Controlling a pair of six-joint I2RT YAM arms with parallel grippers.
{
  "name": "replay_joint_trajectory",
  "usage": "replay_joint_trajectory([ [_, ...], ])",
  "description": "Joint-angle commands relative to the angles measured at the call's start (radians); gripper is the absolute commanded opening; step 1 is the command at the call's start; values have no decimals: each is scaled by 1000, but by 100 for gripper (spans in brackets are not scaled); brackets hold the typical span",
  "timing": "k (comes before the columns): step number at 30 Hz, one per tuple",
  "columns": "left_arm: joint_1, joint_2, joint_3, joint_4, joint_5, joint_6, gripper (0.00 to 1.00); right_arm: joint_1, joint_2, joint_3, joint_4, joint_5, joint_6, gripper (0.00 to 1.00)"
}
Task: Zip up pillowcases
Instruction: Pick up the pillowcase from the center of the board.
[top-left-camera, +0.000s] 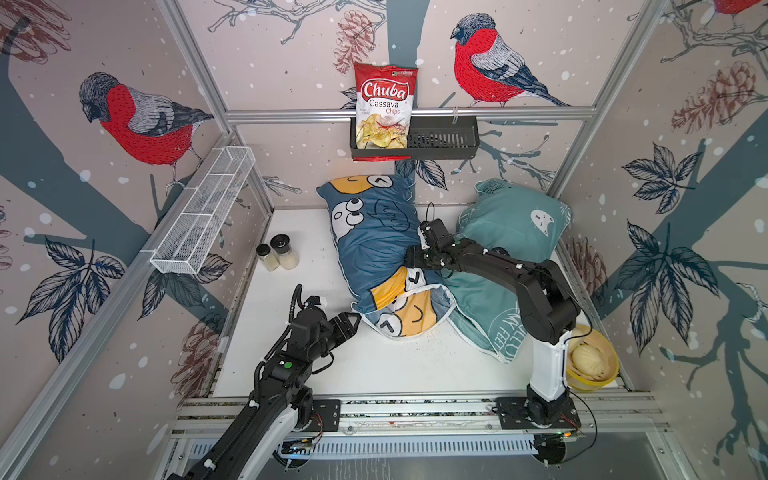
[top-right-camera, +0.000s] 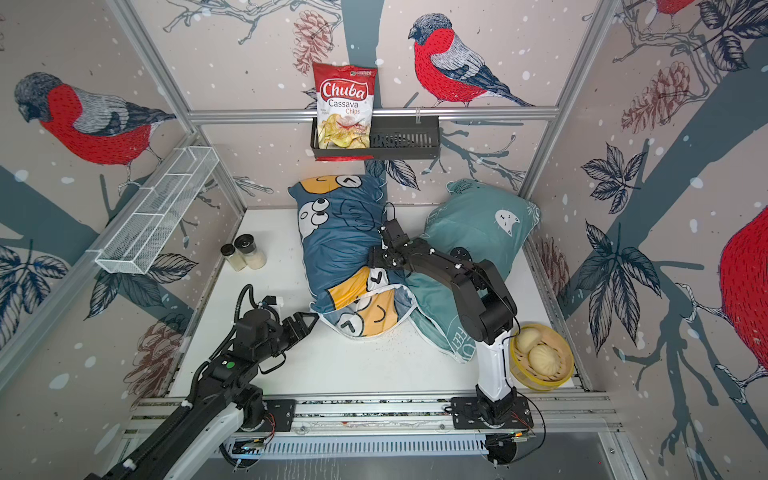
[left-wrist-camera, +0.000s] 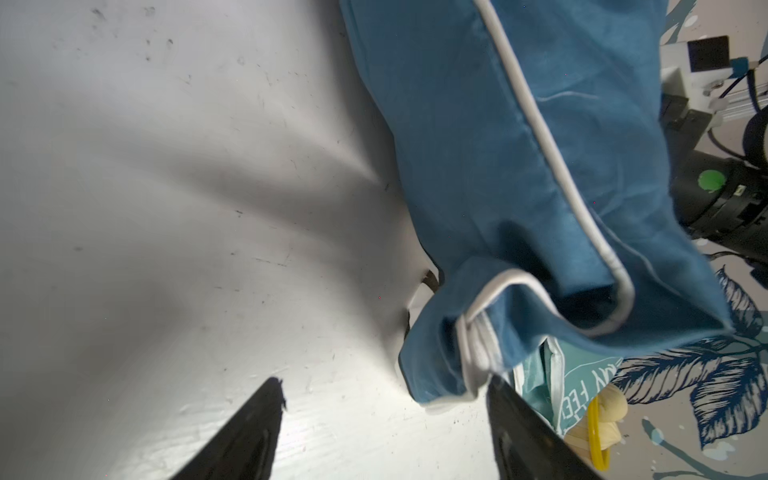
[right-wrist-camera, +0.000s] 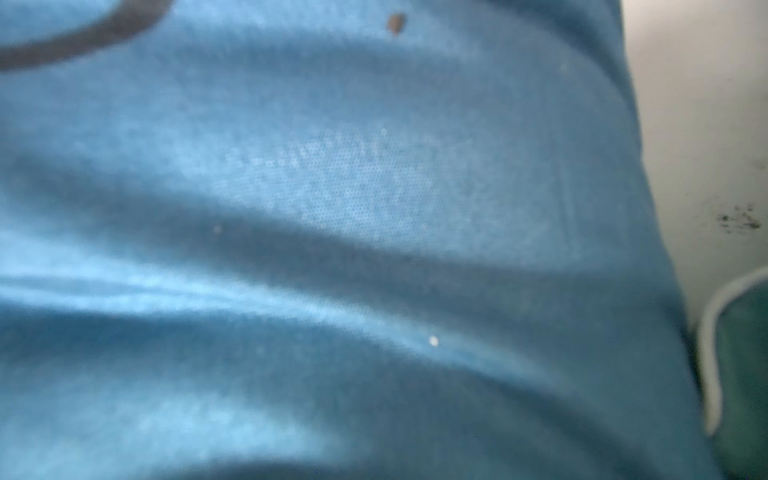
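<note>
Nearest the front rail (top-left-camera: 415, 409), the left pincer (top-left-camera: 352, 321) lies low over the table (top-left-camera: 386, 370), its jaws apart with only bare table between them. In the left wrist view the near corner of the dark blue pillowcase (left-wrist-camera: 519, 166) sits just ahead, off toward one finger (left-wrist-camera: 523, 432) rather than centred; whether cloth touches that finger I cannot tell. The white edge (left-wrist-camera: 536, 124) runs along the case and curls round a gaping fold at this corner, so the opening probably begins here; no zipper pull can be made out.

In both top views this pillowcase runs lengthwise from the far side of the table part of the way toward the rail, its near end folded over. The left arm is the nearer one, so the next move likely turns on its pincer shifting sideways to centre on that edge.

Farther in, the right pincer (top-left-camera: 413, 258) presses on the middle of the blue case; its jaws are buried in fabric, so apart or together cannot be told. Beside and beyond, the teal pillowcase (top-left-camera: 513, 224) lies under the right arm (top-left-camera: 519, 270), the blue one's near end overlapping it.
</note>
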Motion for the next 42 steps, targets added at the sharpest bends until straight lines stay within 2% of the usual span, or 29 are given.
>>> replay_joint_trajectory([
  [1,-1,17,7,170,34,-52,71,-11,1,-8,91,117,-8,74],
  [6,0,80,-5,282,58,-84,64,-7,1,-18,93,115,-11,74],
  [18,0,149,13,342,45,-79,28,-12,-11,-45,114,73,-6,74],
  [25,1,176,49,320,51,-48,22,-17,-13,-38,116,54,-8,74],
  [28,0,184,60,319,57,-43,14,-20,-23,-41,107,38,-14,75],
  [33,-2,173,76,293,57,-32,0,-48,-125,-133,118,-57,-12,80],
  [38,-2,145,76,274,60,-29,0,-64,-320,-310,131,-142,6,88],
  [42,-14,87,63,230,59,-15,0,-36,-467,-432,123,-190,26,89],
])
